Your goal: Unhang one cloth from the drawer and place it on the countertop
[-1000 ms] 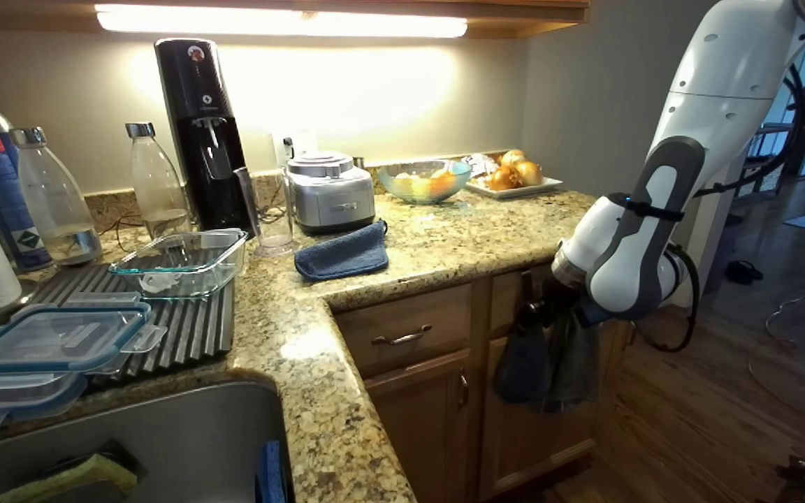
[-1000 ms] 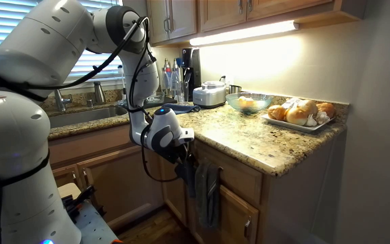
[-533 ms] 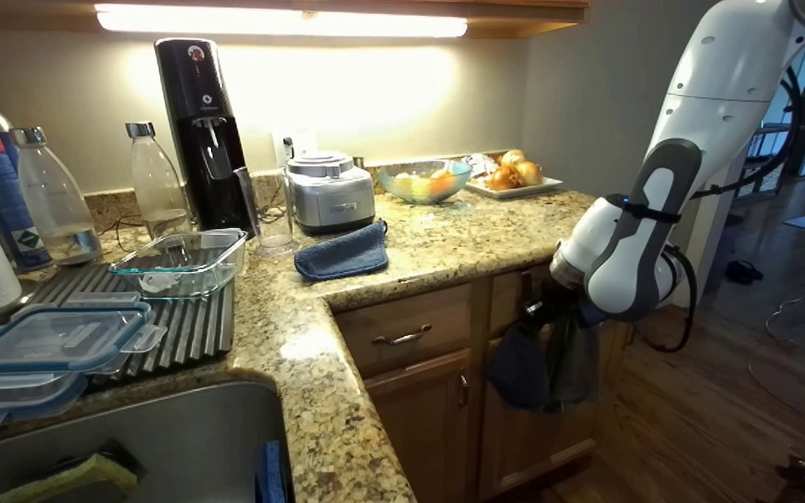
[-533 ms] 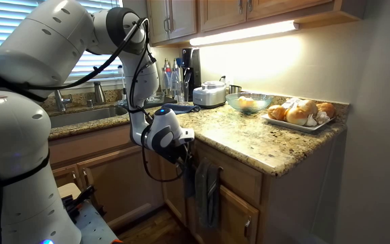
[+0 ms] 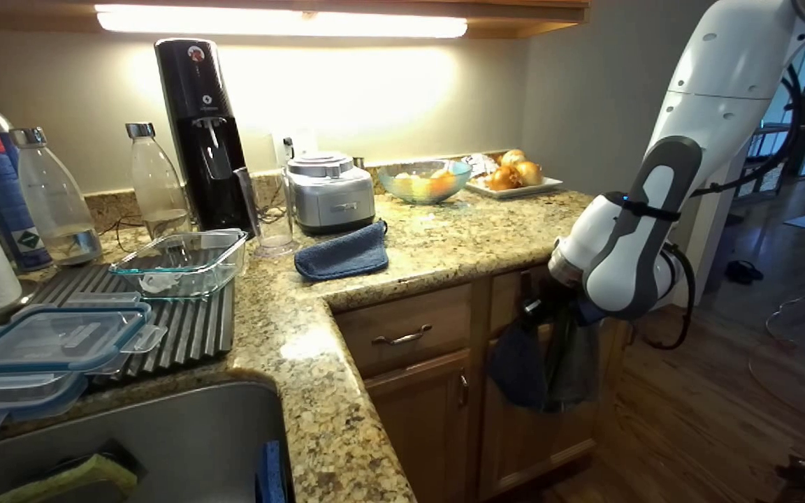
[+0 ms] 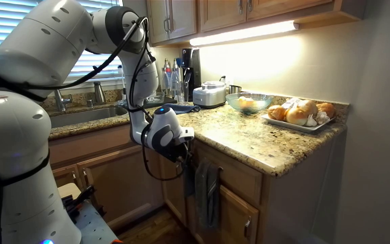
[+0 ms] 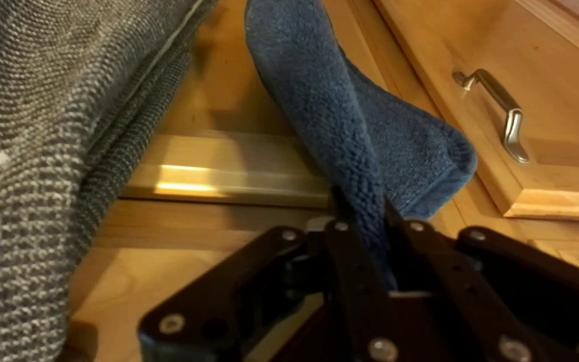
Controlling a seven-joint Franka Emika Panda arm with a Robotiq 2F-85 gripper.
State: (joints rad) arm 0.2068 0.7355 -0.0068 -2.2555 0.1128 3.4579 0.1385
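The blue cloth (image 7: 314,100) runs down between the two fingers in the wrist view, and my gripper (image 7: 364,201) is shut on it. A free corner of the cloth spreads out to the right of the fingers. In both exterior views the cloth (image 5: 518,367) (image 6: 189,184) hangs low in front of the cabinet by the drawer (image 6: 242,173). Its top is hidden behind the gripper and arm. Speckled granite forms the countertop (image 5: 458,241) (image 6: 239,132) above.
Close beside the blue cloth hangs a grey cloth (image 7: 43,176) (image 6: 207,196). A folded blue-grey cloth (image 5: 346,251) lies on the countertop near the silver appliance (image 5: 332,195). Farther along stand a glass bowl (image 6: 249,103) and a plate of onions (image 6: 300,127). A metal handle (image 7: 500,100) juts from nearby woodwork.
The jaws have come together on the blue cloth. Its lower part hangs much as it did before, and the arm has barely shifted.
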